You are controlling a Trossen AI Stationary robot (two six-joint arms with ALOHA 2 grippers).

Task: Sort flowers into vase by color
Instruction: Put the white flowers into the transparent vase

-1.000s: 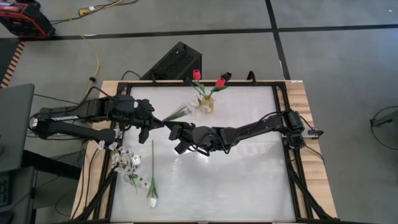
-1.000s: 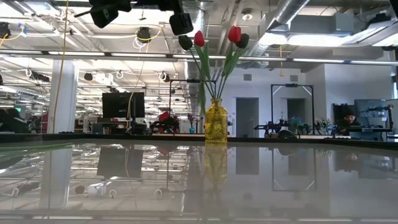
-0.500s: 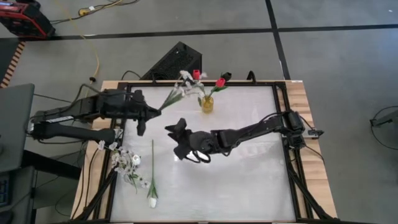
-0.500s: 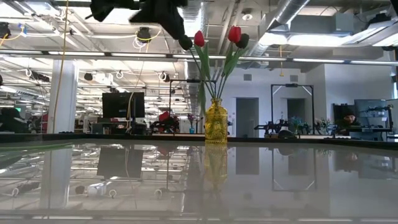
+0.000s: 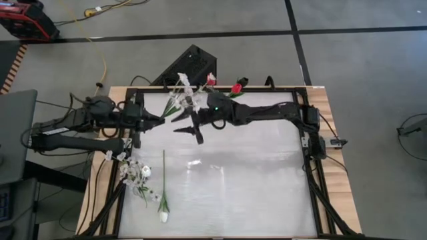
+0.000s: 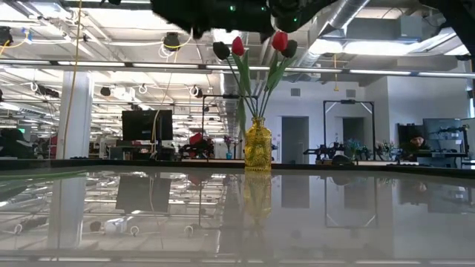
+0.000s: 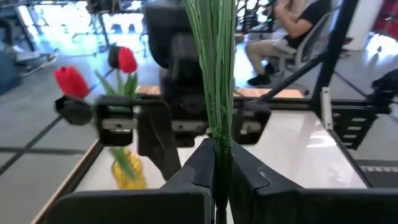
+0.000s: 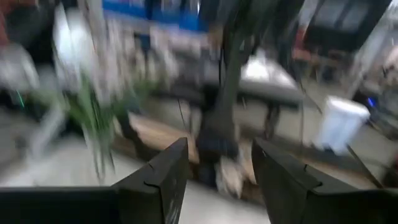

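Left hand is clamped on the stems of a white blossom spray, held up beside the yellow vase with the two red tulips. Right hand hovers close by, fingers apart. I'd keep that spray away from the yellow vase. More white flowers lie on the glossy worktop; big open lab behind.

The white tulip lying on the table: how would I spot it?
Start at the table's near left corner. Beside the bushy white spray lies one long straight stem ending in a white tulip bud: a single closed bud, unlike the spray's many tiny blossoms.
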